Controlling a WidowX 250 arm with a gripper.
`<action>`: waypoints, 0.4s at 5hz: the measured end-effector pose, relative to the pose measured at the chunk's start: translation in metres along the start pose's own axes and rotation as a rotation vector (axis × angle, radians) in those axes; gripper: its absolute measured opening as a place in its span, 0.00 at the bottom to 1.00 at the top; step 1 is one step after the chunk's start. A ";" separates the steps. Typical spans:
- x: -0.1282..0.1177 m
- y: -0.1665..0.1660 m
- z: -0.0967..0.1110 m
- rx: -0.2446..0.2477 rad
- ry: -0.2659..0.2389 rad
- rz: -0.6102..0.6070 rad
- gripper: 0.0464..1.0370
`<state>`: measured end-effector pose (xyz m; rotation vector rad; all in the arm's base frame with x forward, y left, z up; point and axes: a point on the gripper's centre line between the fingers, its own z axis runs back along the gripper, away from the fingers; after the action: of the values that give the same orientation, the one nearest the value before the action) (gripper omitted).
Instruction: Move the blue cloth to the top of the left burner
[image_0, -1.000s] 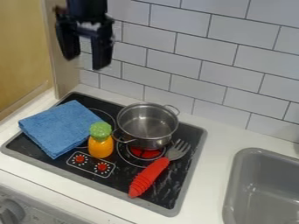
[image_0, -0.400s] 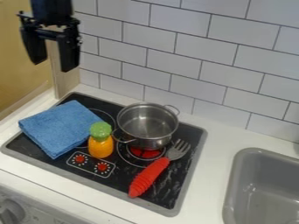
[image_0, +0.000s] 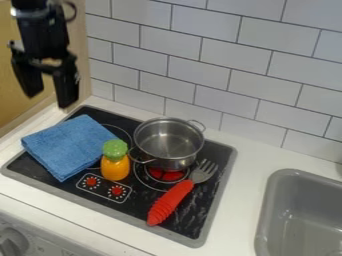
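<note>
"Fingers (image_0: 67, 89) spread; was anything between them?"

"Nothing; the gripper (image_0: 49, 100) hung high, near the stove's (image_0: 194, 210) back left corner; the blue cloth (image_0: 70, 145) lay folded below, apparently partly over the left burner (image_0: 119, 131) already."

"What did a good move need?"

"Likely a pinch well in from the cloth's edge, so the folds came along; then a low lift and a short shift toward the burner's far side; the orange bottle (image_0: 115, 167) stood just beside, the pot (image_0: 177, 162) next, so rightward drift risked a knock."
</note>
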<state>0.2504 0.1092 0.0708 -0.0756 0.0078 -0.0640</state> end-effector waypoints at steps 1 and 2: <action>0.003 0.008 -0.016 0.001 -0.032 0.006 0.96; 0.007 0.017 -0.028 0.007 -0.055 0.020 0.96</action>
<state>0.2583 0.1235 0.0416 -0.0704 -0.0463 -0.0417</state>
